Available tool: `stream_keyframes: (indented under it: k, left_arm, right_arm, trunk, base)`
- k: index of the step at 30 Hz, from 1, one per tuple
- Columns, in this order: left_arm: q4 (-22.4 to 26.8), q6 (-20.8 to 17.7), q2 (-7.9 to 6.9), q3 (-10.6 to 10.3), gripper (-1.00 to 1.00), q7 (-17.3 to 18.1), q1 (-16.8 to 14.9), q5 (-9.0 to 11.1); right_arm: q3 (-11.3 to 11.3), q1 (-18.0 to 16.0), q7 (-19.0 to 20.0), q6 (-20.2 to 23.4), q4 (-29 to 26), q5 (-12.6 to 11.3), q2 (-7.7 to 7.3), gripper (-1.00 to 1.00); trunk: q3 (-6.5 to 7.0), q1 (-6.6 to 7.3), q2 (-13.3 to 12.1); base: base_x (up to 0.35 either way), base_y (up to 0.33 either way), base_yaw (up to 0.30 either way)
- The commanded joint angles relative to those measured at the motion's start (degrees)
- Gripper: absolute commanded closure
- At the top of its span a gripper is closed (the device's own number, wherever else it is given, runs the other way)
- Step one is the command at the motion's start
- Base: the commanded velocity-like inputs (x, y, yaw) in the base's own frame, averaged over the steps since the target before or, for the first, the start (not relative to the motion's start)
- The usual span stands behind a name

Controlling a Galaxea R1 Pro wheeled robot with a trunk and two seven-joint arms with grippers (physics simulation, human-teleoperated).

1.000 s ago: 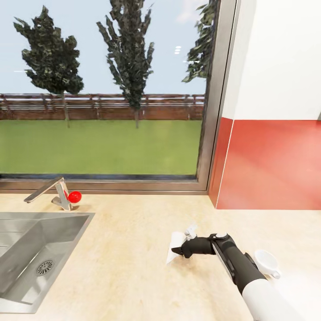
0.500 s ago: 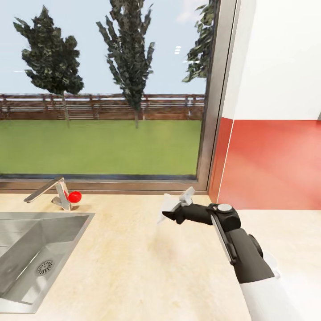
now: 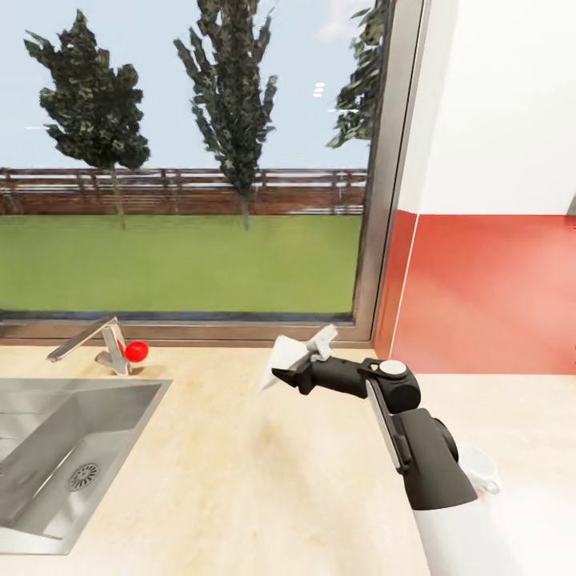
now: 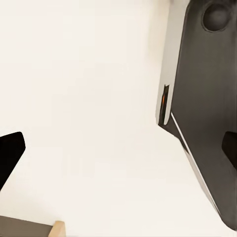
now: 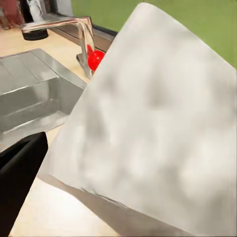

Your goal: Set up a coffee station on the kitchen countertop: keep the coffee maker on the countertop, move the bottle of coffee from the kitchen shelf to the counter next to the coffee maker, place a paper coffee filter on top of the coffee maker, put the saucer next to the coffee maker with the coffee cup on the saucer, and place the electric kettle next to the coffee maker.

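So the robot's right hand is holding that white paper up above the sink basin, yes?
Not quite. The head view shows the right gripper holding the paper coffee filter above the kitchen countertop, off to the right of the sink.

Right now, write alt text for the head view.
The right tool holds the paper coffee filter above the kitchen countertop, in front of a large window. A steel sink and faucet sit at left; the coffee cup peeks from behind the arm.
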State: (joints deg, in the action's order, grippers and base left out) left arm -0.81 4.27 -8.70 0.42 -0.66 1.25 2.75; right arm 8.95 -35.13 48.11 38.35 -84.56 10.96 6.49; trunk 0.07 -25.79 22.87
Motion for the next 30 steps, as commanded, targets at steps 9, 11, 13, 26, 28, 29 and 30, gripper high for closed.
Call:
stream_keyframes:
  k: [9,11,13,26,28,29,30]
  left_arm:
    - [2.0,0.3,0.0,0.1,-1.0,0.0,0.0,0.3]
    - [2.0,0.3,0.05,0.2,-1.0,0.0,0.0,0.3]
    - [2.0,0.3,0.07,0.2,-1.0,0.0,0.0,0.3]
    - [2.4,0.2,0.09,0.2,-1.0,0.1,0.0,0.4]
    - [2.4,0.1,0.09,0.2,-1.0,0.1,0.0,0.4]
    - [2.4,0.1,0.09,0.2,-1.0,0.1,0.0,0.4]
    - [2.4,0.1,0.09,0.2,-1.0,0.1,0.0,0.4]
  right_arm:
    - [-0.2,0.0,0.5,0.2,-0.1,0.6,0.1,1.0]
    - [-0.2,0.0,0.5,0.2,-0.1,0.6,0.1,1.0]
    - [-0.2,0.0,0.5,0.2,-0.1,0.6,0.1,1.0]
    - [-0.2,0.0,0.5,0.2,0.0,0.6,0.1,1.0]
    - [-0.2,0.0,0.5,0.2,0.0,0.6,0.1,1.0]
    - [-0.2,0.0,0.5,0.2,0.0,0.6,0.1,1.0]
    - [-0.2,0.0,0.5,0.2,0.0,0.6,0.1,1.0]
  trunk:
    - [0.05,0.01,0.0]
    - [0.1,0.01,0.0]
    - [0.16,0.01,0.0]
    - [0.59,0.01,0.0]
    - [0.66,0.01,0.0]
    - [0.69,0.01,0.0]
    - [0.72,0.01,0.0]
  base:
    - [-0.313,0.102,0.055]
    - [-0.301,0.201,0.234]
    - [-0.278,0.219,0.252]
    - [-0.155,0.27,0.265]
    - [-0.02,0.302,0.266]
    - [-0.01,0.305,0.266]
    - [-0.007,0.306,0.267]
